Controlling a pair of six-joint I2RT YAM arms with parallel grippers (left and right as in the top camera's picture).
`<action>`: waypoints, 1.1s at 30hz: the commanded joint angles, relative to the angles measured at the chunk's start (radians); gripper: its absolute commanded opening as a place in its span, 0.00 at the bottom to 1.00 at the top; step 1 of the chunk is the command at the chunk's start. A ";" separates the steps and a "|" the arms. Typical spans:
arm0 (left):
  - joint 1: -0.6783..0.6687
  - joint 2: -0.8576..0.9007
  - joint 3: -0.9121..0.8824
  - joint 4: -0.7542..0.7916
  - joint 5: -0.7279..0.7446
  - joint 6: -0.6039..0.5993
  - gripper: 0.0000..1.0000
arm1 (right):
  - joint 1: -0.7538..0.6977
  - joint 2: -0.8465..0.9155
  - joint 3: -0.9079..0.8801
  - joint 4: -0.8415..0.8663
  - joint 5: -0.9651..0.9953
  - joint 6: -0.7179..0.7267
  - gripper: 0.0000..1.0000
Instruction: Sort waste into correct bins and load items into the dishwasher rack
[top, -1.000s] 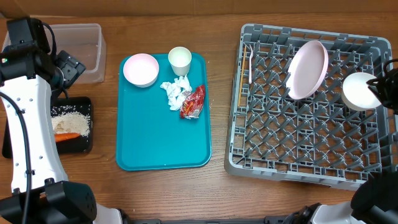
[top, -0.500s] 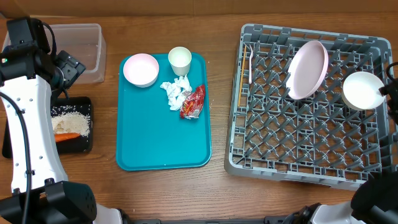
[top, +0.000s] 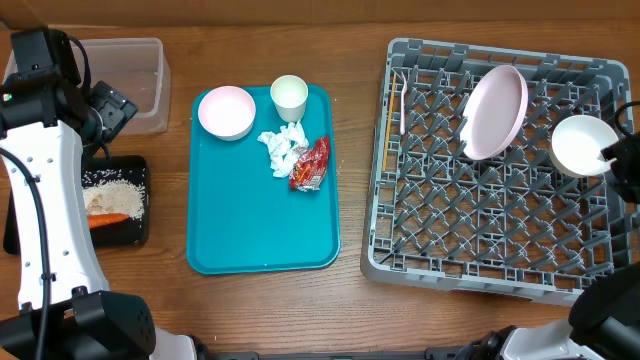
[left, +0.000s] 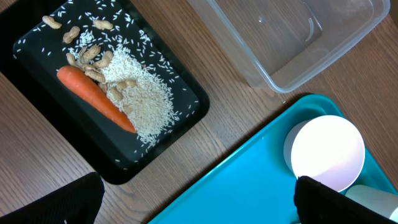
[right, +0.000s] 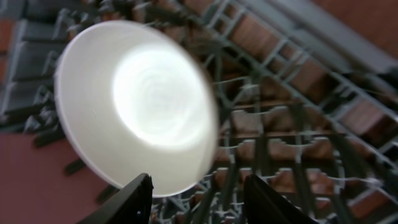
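Note:
The grey dishwasher rack (top: 500, 230) holds the pale pink plate (top: 495, 112) upright and a white bowl (top: 583, 145) on its side at the right edge. My right gripper (top: 620, 158) is open just right of that bowl; in the right wrist view the bowl (right: 137, 106) lies above the empty fingers (right: 199, 199). On the teal tray are a second bowl (top: 226, 111), a white cup (top: 289, 96), crumpled tissue (top: 280, 148) and a red wrapper (top: 310, 163). My left gripper (left: 193, 205) is open and empty. The black tray (left: 186, 118) holds a carrot (left: 96, 93), nuts and rice.
The clear tub (top: 140, 80) stands empty at the back left, behind the black tray (top: 125, 232). The teal tray (top: 260, 230) sits mid-table. Thin utensils (top: 388, 130) lie in the rack's left column. The left arm runs down the left table edge.
My right gripper has let go of the white bowl, which now rests in the rack's right edge, and has drawn back slightly to the right. The left arm has not moved.

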 joint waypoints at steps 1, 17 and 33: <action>-0.003 0.003 -0.004 0.002 -0.013 0.005 1.00 | 0.017 -0.001 -0.002 0.030 -0.269 -0.174 0.49; -0.003 0.003 -0.004 0.002 -0.013 0.005 1.00 | 0.351 0.018 -0.002 0.143 0.311 -0.166 0.55; -0.003 0.003 -0.004 0.002 -0.013 0.005 1.00 | 0.363 0.146 -0.002 0.137 0.399 -0.165 0.46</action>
